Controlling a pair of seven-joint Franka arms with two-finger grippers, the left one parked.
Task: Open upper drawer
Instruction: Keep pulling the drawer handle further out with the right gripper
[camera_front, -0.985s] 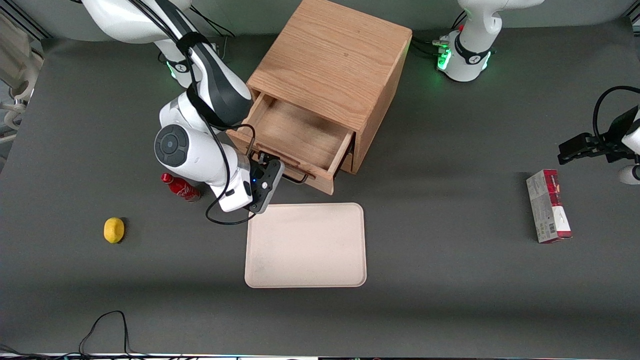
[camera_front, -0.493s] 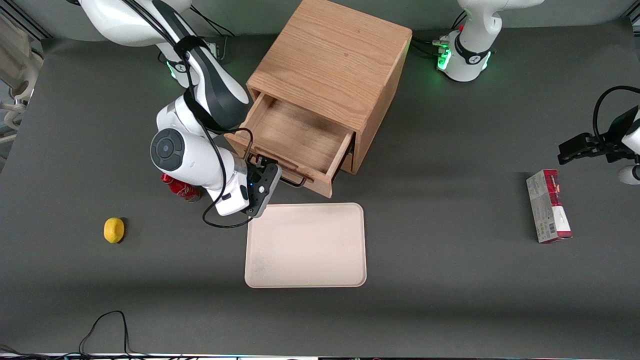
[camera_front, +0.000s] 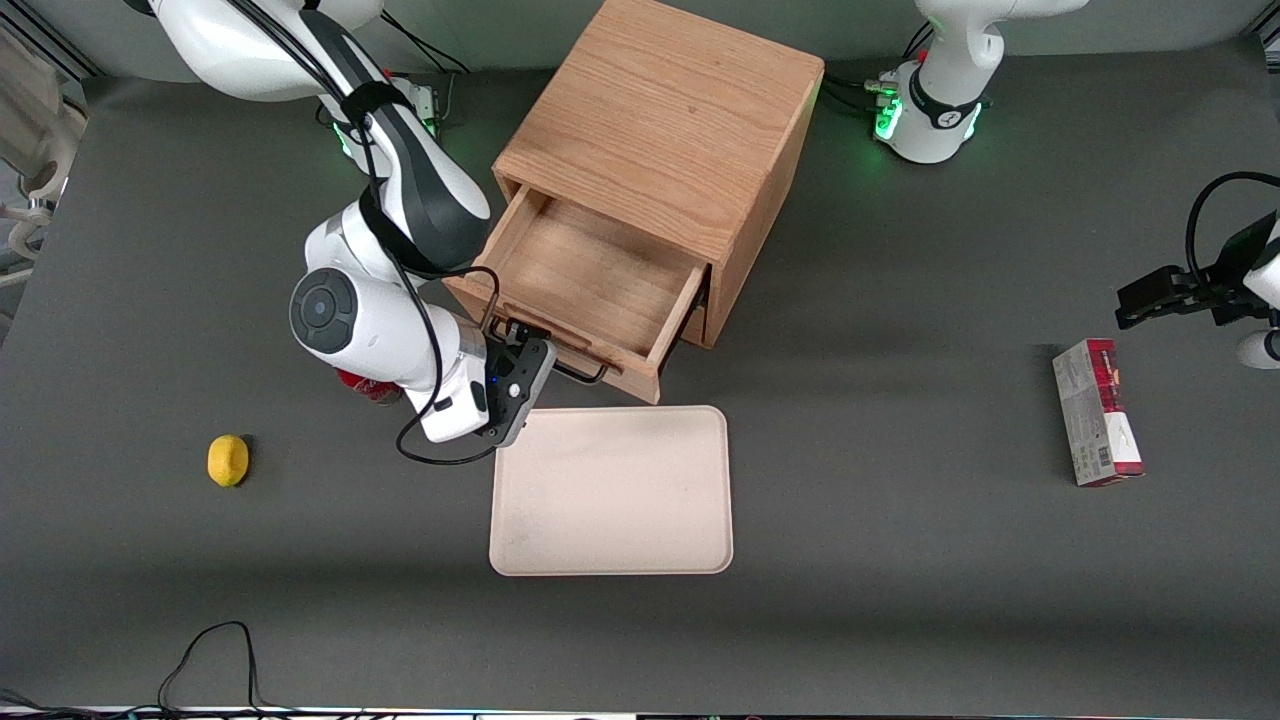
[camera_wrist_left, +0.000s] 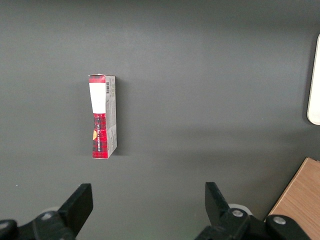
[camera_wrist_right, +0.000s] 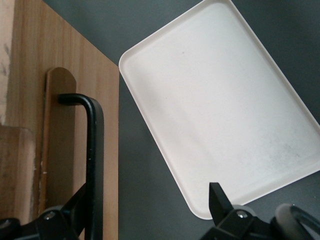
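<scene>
The upper drawer (camera_front: 590, 270) of the wooden cabinet (camera_front: 665, 110) stands pulled well out, its shallow tray body bare inside. Its black bar handle (camera_front: 585, 372) runs along the drawer front (camera_wrist_right: 107, 125). My gripper (camera_front: 528, 338) is at the handle's end nearest the working arm and stands open. In the right wrist view the gripper (camera_wrist_right: 147, 212) has one finger (camera_wrist_right: 75, 207) against the handle (camera_wrist_right: 94, 160), on its drawer side. The other finger (camera_wrist_right: 220, 200) hangs wide apart from it over the tray's edge. Nothing is clamped between them.
A cream tray (camera_front: 610, 490) lies on the table just in front of the open drawer. A red bottle (camera_front: 365, 385) lies partly under my arm, with a lemon (camera_front: 228, 460) nearer the camera. A red and grey box (camera_front: 1097, 412) lies toward the parked arm's end.
My arm and gripper have shifted toward the camera. The drawer front and handle have come a little farther out with them.
</scene>
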